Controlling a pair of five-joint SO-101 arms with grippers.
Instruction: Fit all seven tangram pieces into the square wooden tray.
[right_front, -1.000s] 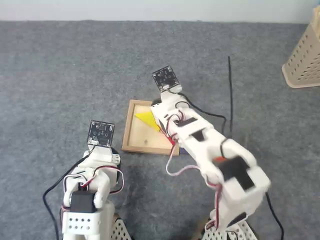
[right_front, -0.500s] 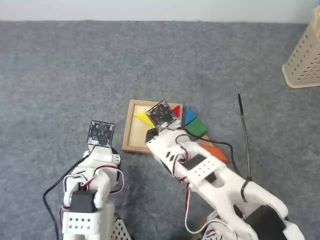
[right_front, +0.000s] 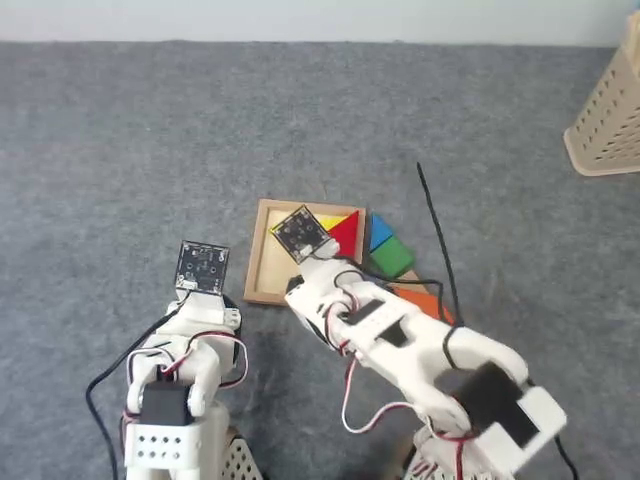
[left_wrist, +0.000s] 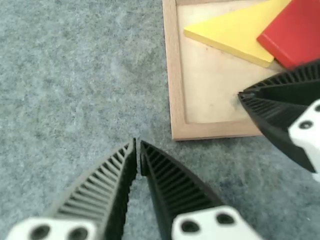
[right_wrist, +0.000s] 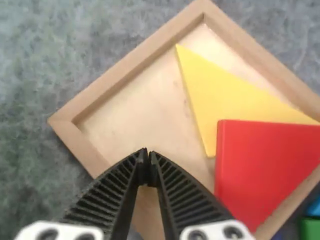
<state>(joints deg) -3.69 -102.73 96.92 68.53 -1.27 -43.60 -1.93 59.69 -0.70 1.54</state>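
hovering clenched, empty, over the tray (right_wrist: 62, 122), your right end effector (right_wrist: 148, 151) faces yellow piece (right_wrist: 225, 100) and red piece (right_wrist: 260, 165) lying partly on top of it.

From high behind the left arm (right_front: 185, 345) and right arm (right_front: 400, 335), looking down over the whole table (right_front: 120, 130); from each wrist, close and steeply down, sharing the tray (left_wrist: 170, 65) with its yellow piece (left_wrist: 235, 32) and red piece (left_wrist: 295, 35).

The grey felt-like tabletop (right_front: 150, 130) bears a square wooden tray (right_front: 255, 255), directly beneath the right hand (right_wrist: 148, 151). Just beside the tray, to that hand's right, lie a blue triangle (right_front: 380, 232), a green block (right_front: 392, 256) and an orange piece (right_front: 425, 300). A beige perforated basket (right_front: 605, 110) stands well away.
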